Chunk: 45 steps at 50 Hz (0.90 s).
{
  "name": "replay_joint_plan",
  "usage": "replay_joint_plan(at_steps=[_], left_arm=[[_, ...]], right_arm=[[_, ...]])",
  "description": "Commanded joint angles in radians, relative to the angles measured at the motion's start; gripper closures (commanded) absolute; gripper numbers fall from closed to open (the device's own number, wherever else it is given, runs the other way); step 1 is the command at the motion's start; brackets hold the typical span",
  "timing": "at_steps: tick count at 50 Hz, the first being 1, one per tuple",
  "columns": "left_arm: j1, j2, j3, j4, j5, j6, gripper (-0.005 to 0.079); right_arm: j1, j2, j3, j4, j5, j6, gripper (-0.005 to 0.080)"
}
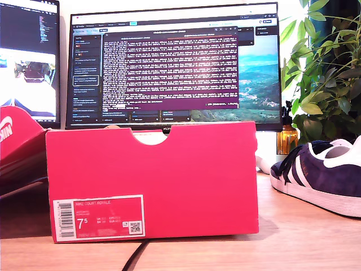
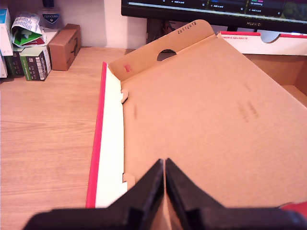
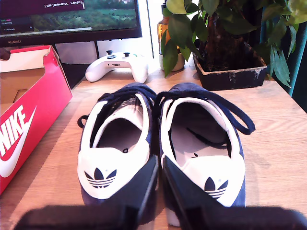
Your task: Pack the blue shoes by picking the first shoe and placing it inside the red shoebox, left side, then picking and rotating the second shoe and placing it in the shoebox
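- Blue shoes (image 3: 160, 139): both on the desk, side by side, touching, heels toward my second gripper (image 3: 159, 191), toes pointing away at 12 o'clock of it. Not packed yet.
- Long axes run straight out from the jaws; heel tabs sit just beyond the fingertips, one on each side of the gap line.
- My second gripper: jaws closed together, or nearly, holding nothing. You'll need to open before going for either heel, I'd judge.
- My second gripper is the nearer arm for the shoes; my first gripper (image 2: 164, 191) is over the box lid (image 2: 201, 110), pinched shut, empty.
- Red shoebox (image 1: 152, 180): centre of ext. view, notch at its 12; one shoe at its 3 o'clock, well apart.
- Hidden: box inside can't be seen in ext. view; the shoe there is cut off at frame edge, 2nd shoe not visible there. No arms in ext. view.
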Motion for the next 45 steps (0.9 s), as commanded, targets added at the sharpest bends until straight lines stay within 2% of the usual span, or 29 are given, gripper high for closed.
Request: replay_joint_plan(at_steps=[1,14,20,23,28,33,34,36,38,39,45], left_arm=[[-0.003,-0.008,-0.023,-0.026,0.004,-0.001,0.0762],[-0.003,-0.008,-0.023,-0.026,0.008,-0.002,0.0762],[-0.003,-0.008,-0.023,0.028,0.018,-0.002,0.0762],[-0.003,-0.008,-0.021,0.079,0.054,-0.005,0.0762],[-0.003,-0.008,-0.012,0.185,0.175,-0.057,0.0762],[-0.003,-0.008,-0.010,0.301,0.280,-0.130,0.0762],[-0.003,-0.008,-0.010,0.322,0.299,-0.208,0.0762],[-0.004,-0.008,-0.010,0.359,0.334,-0.274,0.0762],[-0.005,-0.008,-0.010,0.388,0.361,-0.293,0.0762],[-0.006,-0.008,-0.009,0.396,0.372,-0.343,0.0762],[-0.031,-0.008,0.005,0.378,0.470,-0.336,0.0762]], right_arm=[[0.006,-0.006,-0.012,0.010,0.000,0.003,0.0764],[0.006,-0.006,-0.012,0.012,-0.001,0.008,0.0765],[0.006,-0.006,-0.012,0.030,-0.026,0.121,0.0765],[0.006,-0.006,-0.012,0.084,-0.052,0.245,0.0764],[0.008,-0.006,-0.012,0.201,-0.117,0.415,0.0765],[0.012,-0.006,-0.011,0.317,-0.182,0.499,0.0765],[0.013,-0.006,-0.010,0.330,-0.198,0.512,0.0765],[0.014,-0.006,-0.007,0.352,-0.225,0.536,0.0765],[0.018,-0.006,-0.005,0.367,-0.245,0.555,0.0765],[0.019,-0.006,-0.005,0.369,-0.256,0.565,0.0765],[0.026,-0.006,-0.001,0.362,-0.304,0.588,0.0765]])
